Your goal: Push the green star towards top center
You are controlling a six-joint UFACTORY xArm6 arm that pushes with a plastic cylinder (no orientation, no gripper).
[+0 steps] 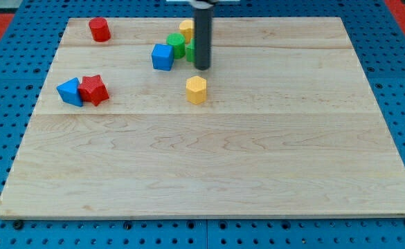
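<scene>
While the rod stands near the top centre of the counter point(209, 166), my tip point(202, 68) rests on the wood just right of a tight cluster of blocks; the tool has no jaws, so there is nothing to be apart or together, and it clamps nothing.

The cluster holds a blue cube point(163, 57), a green cylinder point(176, 45), a yellow block point(186, 29) and a green block point(190, 50) that shows only as a sliver at the rod's left edge. That sliver is judged to be the green star; it already sits close to top centre and appears to touch the rod, though contact cannot be confirmed.

Risks from this position:
- A push toward the view's top would drive the green star into the yellow block and green cylinder; both could be carried along or jam the star sideways.
- The tip lies beside the star rather than below it; an off-centre push would spin the star or let it slip past the rod.
- Little counter remains above the cluster; an overlong stroke could send blocks over the top edge.

A yellow hexagonal block point(196, 90) lies just below the tip; a red cylinder point(100, 30) sits at top left; a blue triangle point(70, 91) touches a red star point(93, 90) at the view's left.

Hidden or unclear: the rod covers most of the green star, so its shape cannot be read; the rod's upper end is cut off by the frame.
</scene>
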